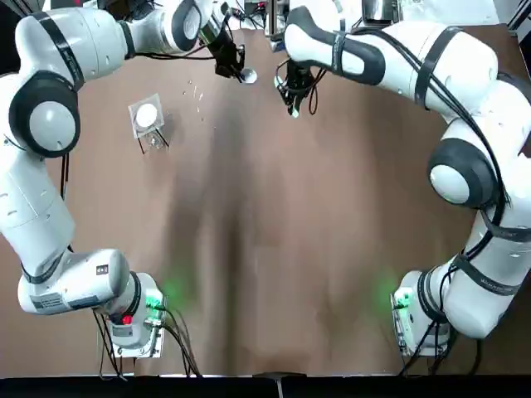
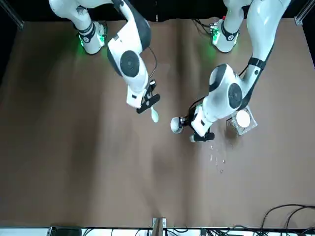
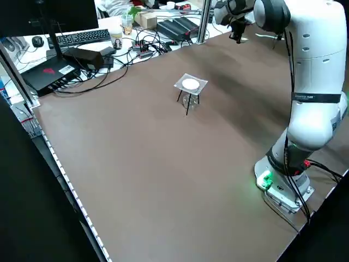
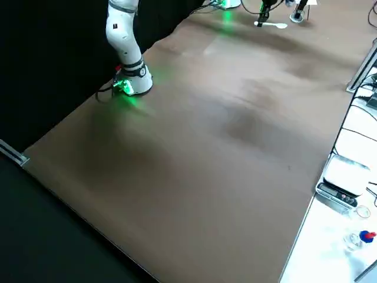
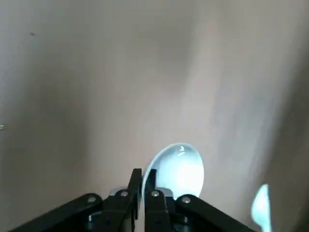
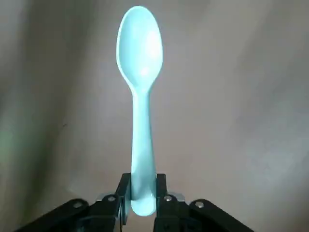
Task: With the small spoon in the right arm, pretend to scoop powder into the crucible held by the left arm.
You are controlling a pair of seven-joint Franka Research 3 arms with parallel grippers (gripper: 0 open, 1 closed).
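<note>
Your right claw [image 6: 143,187] is gripping the small spoon [image 6: 140,72] by the very end of its handle, fingers closed tight on both sides. The spoon is sticking straight out from the claw, bowl end leading, hollow side facing the wrist cam. Nothing is showing in the bowl.

Your left claw [image 5: 143,177] is pinching the rim of the crucible [image 5: 178,166]: fingers nearly together, one inside the wall and one outside. The crucible is a small white cup w/ its open side facing up.

Both claws are working over the far middle of the table [image 1: 274,249], away from the arm bases, and pointing in toward each other. In the front view the spoon's bowl is hanging just beside the crucible, on the right arm's side of it. The two are near but apart, w/ a gap of bare table showing btwn them. The spoon isn't over the crucible's mouth.

Off to the left arm's side, a small stand w/ a white disc on top [image 1: 147,116] is sitting on the table. A few white specks [image 1: 197,93] are lying btwn that stand and the left claw.
</note>
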